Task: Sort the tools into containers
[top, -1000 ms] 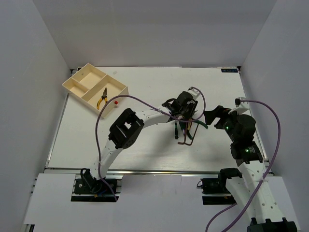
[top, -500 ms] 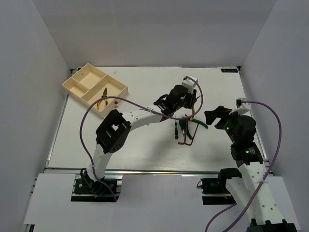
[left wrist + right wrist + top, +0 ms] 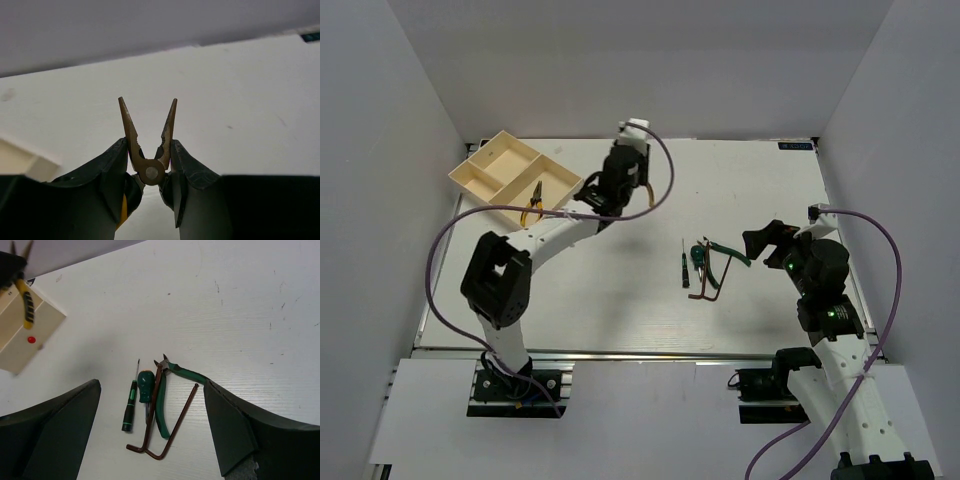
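My left gripper (image 3: 618,172) is shut on yellow-handled pliers (image 3: 150,172), held by the pivot with the brown tips spread and pointing at the back wall. It hangs just right of the cream tray (image 3: 485,165), whose corner shows in the left wrist view (image 3: 20,160). A second pair of yellow-handled pliers (image 3: 532,203) lies in the tray. My right gripper (image 3: 151,382) is open and empty above the tool pile (image 3: 705,265). The pile holds green-handled pliers (image 3: 161,415), a thin screwdriver (image 3: 129,410), a stubby green screwdriver (image 3: 146,385) and two hex keys (image 3: 176,422).
A tiny red knob (image 3: 560,213) sits at the tray's near right edge. White walls close in the table on the left, right and back. The left arm's purple cable (image 3: 450,240) loops over the table's left side.
My left arm has swung from the tool pile at mid-table up and left to the tray's right corner, with the pliers in its jaws. The right arm has not moved.
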Action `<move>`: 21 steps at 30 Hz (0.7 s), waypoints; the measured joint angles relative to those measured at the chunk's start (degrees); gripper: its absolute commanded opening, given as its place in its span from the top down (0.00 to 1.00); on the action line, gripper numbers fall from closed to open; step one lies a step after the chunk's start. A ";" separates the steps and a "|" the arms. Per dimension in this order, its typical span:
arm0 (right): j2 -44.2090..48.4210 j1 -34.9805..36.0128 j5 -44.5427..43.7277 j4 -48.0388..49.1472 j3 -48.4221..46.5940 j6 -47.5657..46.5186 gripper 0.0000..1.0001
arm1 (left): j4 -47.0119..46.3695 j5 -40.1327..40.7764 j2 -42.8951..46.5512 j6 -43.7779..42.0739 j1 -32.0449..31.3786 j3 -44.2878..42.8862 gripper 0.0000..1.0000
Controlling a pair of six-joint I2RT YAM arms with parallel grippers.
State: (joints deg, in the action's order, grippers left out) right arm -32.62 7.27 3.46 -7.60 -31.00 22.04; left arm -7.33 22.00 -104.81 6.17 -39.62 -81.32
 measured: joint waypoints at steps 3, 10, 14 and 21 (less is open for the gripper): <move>0.00 0.00 0.15 0.00 0.00 0.00 0.11 | 0.50 2.16 2.34 -0.87 6.47 0.57 1.00; -0.07 0.00 0.83 0.04 0.09 0.00 0.11 | 1.42 4.52 3.96 -1.49 22.32 4.55 1.00; -0.07 0.07 1.25 0.46 0.85 0.00 0.11 | 2.58 4.98 3.89 -1.49 29.62 5.62 1.00; -0.87 0.85 1.68 0.48 1.90 0.02 0.11 | 0.20 2.64 1.73 -3.85 33.90 6.95 1.00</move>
State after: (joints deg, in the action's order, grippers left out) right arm -33.50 8.12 5.15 -7.11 -29.10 22.06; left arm -7.14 24.64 -103.09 2.33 -5.72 -74.37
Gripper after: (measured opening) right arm 0.889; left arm 0.461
